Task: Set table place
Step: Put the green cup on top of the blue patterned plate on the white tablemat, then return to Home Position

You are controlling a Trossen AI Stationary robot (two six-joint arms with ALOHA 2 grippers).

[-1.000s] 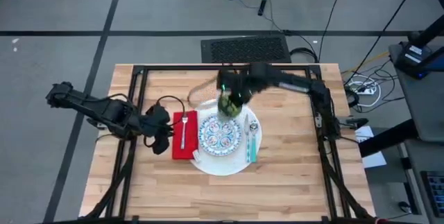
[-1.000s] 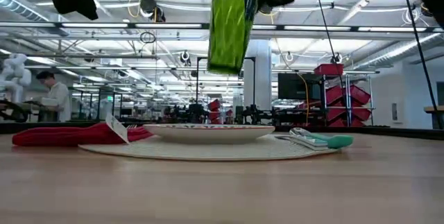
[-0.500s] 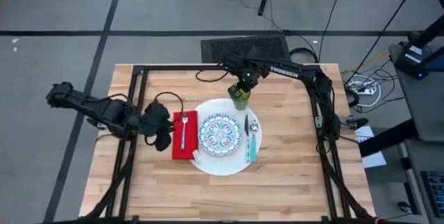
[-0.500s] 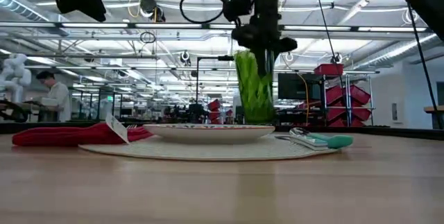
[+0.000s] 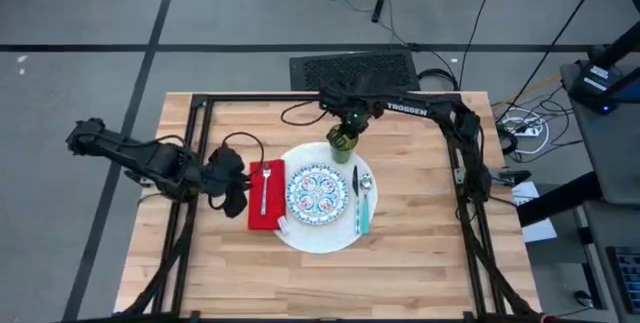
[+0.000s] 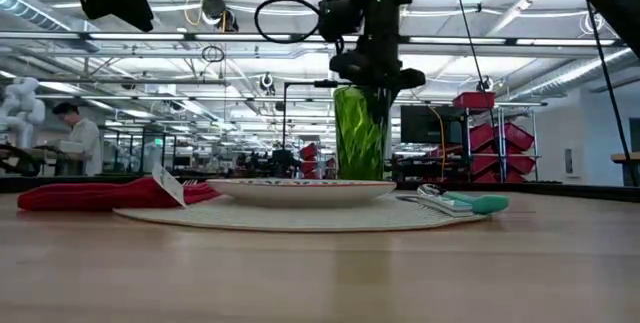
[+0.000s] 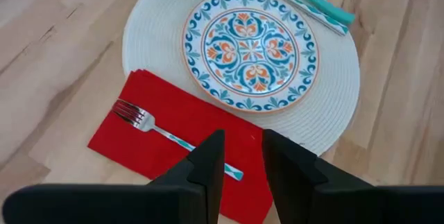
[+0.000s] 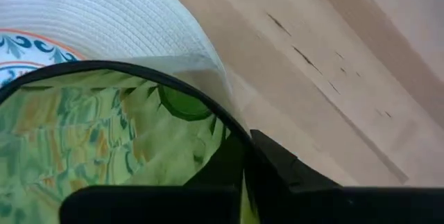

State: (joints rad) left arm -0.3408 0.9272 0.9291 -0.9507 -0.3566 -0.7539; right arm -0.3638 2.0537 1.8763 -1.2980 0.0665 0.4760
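Note:
The green glass cup [image 5: 342, 143] [image 6: 360, 133] stands upright at the far edge of the large white placemat [image 5: 300, 238]. My right gripper [image 5: 347, 126] [image 6: 368, 75] is shut on its top. The patterned plate [image 5: 317, 195] hides the cup's bottom in the low view. This plate lies on the white placemat, with the teal-handled spoon [image 5: 362, 208] to its right. The fork [image 7: 139, 118] lies on the red napkin [image 5: 264, 195]. My left gripper [image 5: 232, 185] [image 7: 243, 158] hovers over the napkin's left edge, slightly open and holding nothing. My right gripper holds the cup by its rim [image 6: 362, 89], coming from above with the fingers pointing down. In the right wrist view one finger [image 8: 277, 165] lies against the outside of the wall [image 8: 229, 141]; the other finger is hidden. The cup hangs upright; whether its bottom touches anything is hidden.
A black metal frame [image 5: 200, 113] runs along the table's sides and far edge. A dark cable loop [image 5: 240, 148] lies by my left arm. A small white tag [image 5: 285, 226] sticks out at the napkin's near corner. Bare wood [image 5: 330, 283] lies on the near side.
My right gripper has come down with the cup and gone a little toward the table's far right, from above the plate to the white placemat's far edge. The cup, tilted and high a second ago, now stands upright and low.

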